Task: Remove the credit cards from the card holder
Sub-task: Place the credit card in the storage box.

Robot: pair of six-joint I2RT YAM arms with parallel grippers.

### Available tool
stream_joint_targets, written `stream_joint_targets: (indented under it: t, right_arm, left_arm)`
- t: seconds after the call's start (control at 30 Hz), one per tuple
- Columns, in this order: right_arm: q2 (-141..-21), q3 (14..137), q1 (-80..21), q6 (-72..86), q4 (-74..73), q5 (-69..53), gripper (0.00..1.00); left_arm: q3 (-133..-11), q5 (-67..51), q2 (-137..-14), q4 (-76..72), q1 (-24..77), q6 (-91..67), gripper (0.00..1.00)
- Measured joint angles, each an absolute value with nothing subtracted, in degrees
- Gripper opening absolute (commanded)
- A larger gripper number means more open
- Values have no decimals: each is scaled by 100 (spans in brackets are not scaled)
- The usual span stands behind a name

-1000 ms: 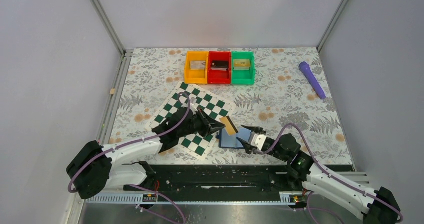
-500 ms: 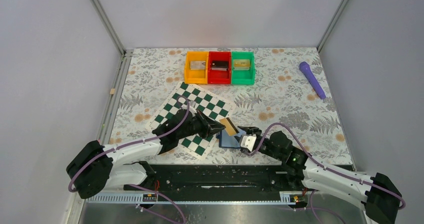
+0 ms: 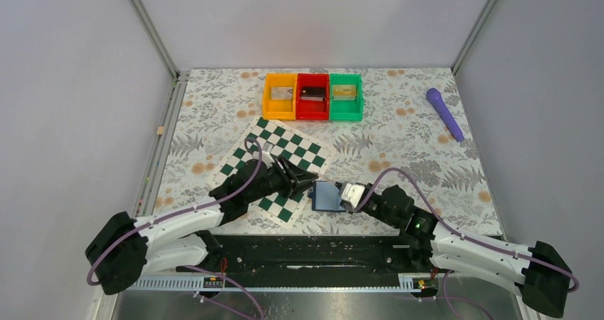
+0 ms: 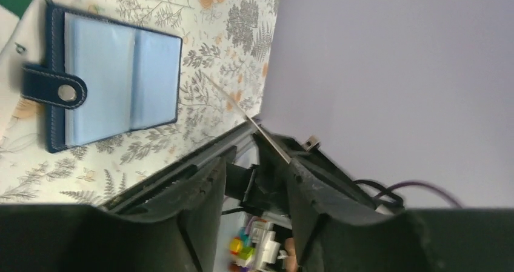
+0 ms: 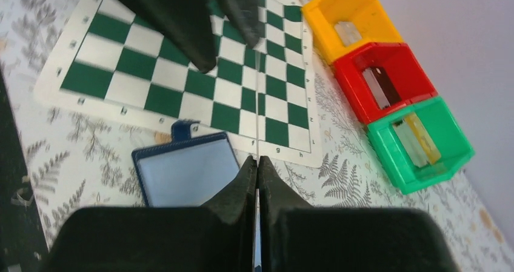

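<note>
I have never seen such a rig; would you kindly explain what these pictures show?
Two robot arms, the left arm and the right arm, stand bolted side by side. One picture looks down from above; the other two come from wrist cameras. On the floral table before them lie a chessboard, an open blue card holder, a purple pen-like object, and an orange bin, a red bin and a green bin. The right gripper is shut on a thin credit card, seen edge-on; the left gripper stands open close by.

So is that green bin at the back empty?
No, a yellowish card lies inside the green bin, as the right wrist view shows.
</note>
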State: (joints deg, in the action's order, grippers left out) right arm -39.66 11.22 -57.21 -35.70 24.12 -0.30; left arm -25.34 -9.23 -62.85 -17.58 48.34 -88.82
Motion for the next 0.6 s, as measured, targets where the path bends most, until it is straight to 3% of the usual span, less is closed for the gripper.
stream_joint_targets:
  t: [0.27, 0.6]
  right_arm:
    - [-3922, 2012, -5728, -1758, 1599, 790, 0]
    - [-3728, 2696, -5439, -191, 3, 40, 0]
  left_arm:
    - [-2753, -165, -4952, -676, 4759, -6840, 63]
    - [-3988, -432, -4525, 982, 4733, -3636, 61]
